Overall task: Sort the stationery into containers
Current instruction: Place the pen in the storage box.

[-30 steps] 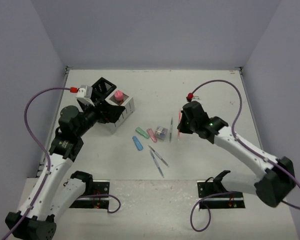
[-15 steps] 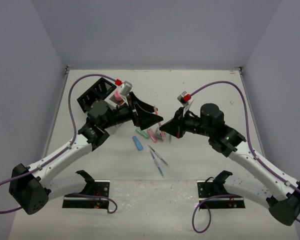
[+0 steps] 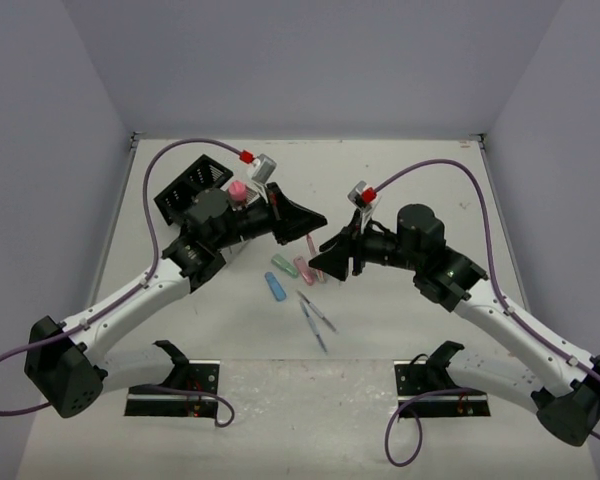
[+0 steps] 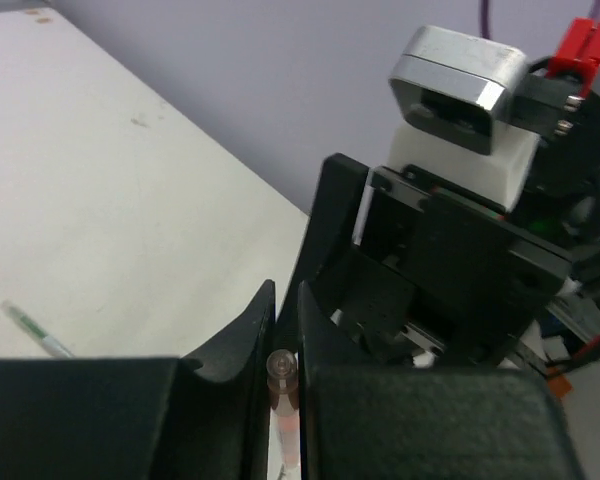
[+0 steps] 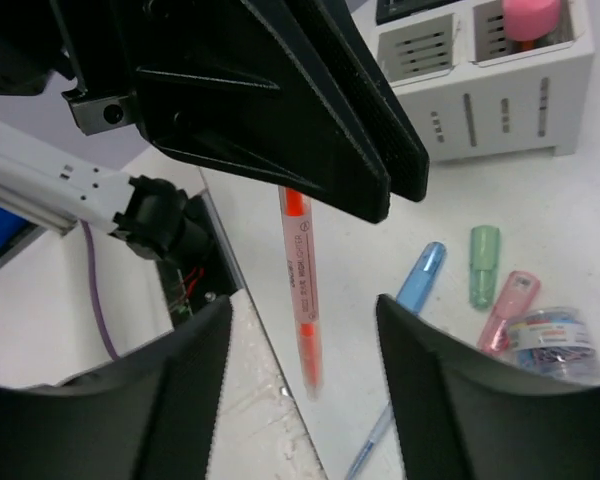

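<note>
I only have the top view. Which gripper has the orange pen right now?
Observer: The left gripper. The left wrist view shows the orange pen pinched between its fingers.
Operator: Is the right gripper touching it?
Observer: No. In the right wrist view the right gripper is open, with its fingers wide apart on either side of the hanging pen.
</note>
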### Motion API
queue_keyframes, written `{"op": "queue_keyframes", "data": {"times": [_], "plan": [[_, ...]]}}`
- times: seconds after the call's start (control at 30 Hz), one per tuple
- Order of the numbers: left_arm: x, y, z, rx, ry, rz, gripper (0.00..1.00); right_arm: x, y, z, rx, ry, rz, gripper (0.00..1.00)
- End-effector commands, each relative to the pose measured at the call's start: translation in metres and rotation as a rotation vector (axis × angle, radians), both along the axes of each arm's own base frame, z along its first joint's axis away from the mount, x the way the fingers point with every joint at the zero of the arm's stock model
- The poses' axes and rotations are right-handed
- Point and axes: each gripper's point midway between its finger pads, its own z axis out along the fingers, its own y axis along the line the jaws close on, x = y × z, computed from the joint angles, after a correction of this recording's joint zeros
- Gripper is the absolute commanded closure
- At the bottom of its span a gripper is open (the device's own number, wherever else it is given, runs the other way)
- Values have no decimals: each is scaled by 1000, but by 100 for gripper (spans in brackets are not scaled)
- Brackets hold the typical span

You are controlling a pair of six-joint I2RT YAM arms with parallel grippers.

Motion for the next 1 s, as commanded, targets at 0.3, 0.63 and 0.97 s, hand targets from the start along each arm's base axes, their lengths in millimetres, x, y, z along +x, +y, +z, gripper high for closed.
{"op": "queue_keyframes", "data": {"times": [0.3, 0.63, 0.97], "plan": [[113, 238, -13, 551, 34, 1461, 100, 85, -87, -19, -121, 57, -751, 1], [146, 306, -60, 623, 120, 1700, 100, 114, -93, -102, -327, 220, -860, 1], [163, 292, -110, 634, 162, 1646, 100, 146, -78, -142, -429, 299, -876, 1]]}}
